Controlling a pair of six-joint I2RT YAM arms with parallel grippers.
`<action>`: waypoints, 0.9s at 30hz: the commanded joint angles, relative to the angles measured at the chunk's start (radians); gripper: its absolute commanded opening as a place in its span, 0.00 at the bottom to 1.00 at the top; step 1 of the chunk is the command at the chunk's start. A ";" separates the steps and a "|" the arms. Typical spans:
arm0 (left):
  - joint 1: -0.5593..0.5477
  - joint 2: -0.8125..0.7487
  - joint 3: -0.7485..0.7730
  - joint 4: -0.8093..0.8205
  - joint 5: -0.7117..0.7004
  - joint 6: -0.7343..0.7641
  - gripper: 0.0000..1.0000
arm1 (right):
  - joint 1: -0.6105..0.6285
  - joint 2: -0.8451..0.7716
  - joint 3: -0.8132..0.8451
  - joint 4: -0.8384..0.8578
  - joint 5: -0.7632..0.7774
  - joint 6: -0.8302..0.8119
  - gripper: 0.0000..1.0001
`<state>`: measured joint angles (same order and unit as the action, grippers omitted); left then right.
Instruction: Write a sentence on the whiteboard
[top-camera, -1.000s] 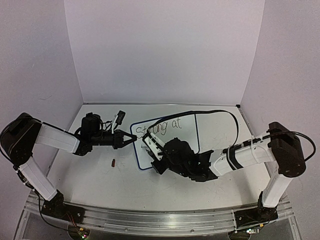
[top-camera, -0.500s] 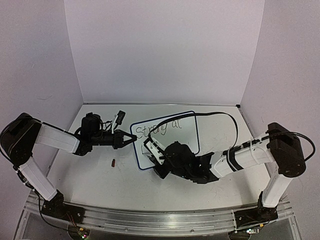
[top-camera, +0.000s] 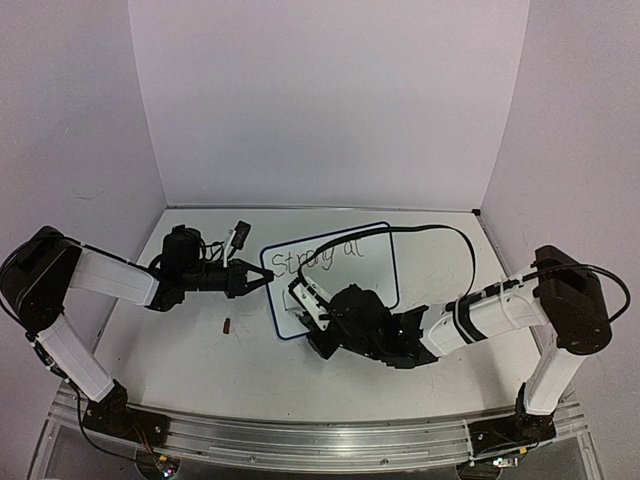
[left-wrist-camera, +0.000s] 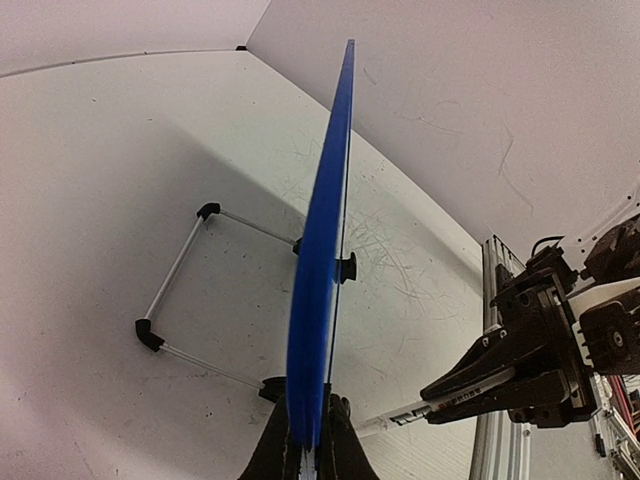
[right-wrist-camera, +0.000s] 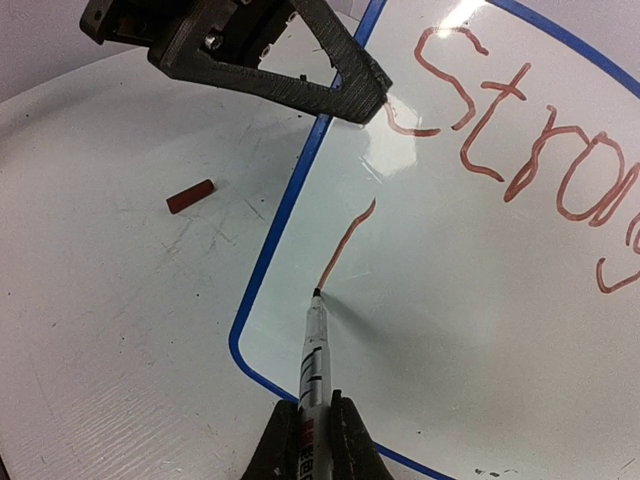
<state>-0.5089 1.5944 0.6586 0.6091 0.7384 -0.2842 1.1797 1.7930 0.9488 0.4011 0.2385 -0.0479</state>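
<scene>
Your whiteboard (top-camera: 352, 285) sits mid-tabletop (top-camera: 200, 365), between the two arms and slightly right of centre. It is propped at a tilt on a thin wire stand (left-wrist-camera: 178, 290) with black corner pieces. Your left end effector (top-camera: 264, 281) is clenched on the board's left edge. In the left wrist view the two fingers pinch the dark-blue rim, and you see the board nearly edge-on. Your right end effector (right-wrist-camera: 312, 412) is clamped around a marker (right-wrist-camera: 312, 345), which points away from the wrist and down onto the writing face. The marker's tip rests in the board's lower left area, near the rounded corner. It appears to touch the surface at the bottom end of a short slanted stroke (right-wrist-camera: 347, 243). That stroke stands alone below the first line of the sentence (top-camera: 318, 256), which reads "Strong at" in the overhead view. The right wrist camera shows only its opening letters, in a reddish-brown line. From that camera you also see the left end effector's dark fingers gripping the rim just beside the "S". A small red cap (right-wrist-camera: 190, 195) lies on the tabletop to the left of the board, apart from it and from both arms.
</scene>
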 joint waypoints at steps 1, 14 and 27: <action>0.003 -0.020 -0.004 -0.075 -0.072 0.042 0.00 | -0.006 0.015 0.029 0.035 0.048 0.010 0.00; 0.003 -0.010 -0.001 -0.077 -0.071 0.047 0.00 | -0.025 0.008 0.043 0.063 0.058 0.007 0.00; 0.002 -0.012 -0.006 -0.078 -0.074 0.049 0.00 | -0.037 0.003 0.048 0.078 0.069 0.004 0.00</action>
<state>-0.5098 1.5898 0.6586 0.6014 0.7293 -0.2795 1.1701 1.7935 0.9554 0.4360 0.2455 -0.0483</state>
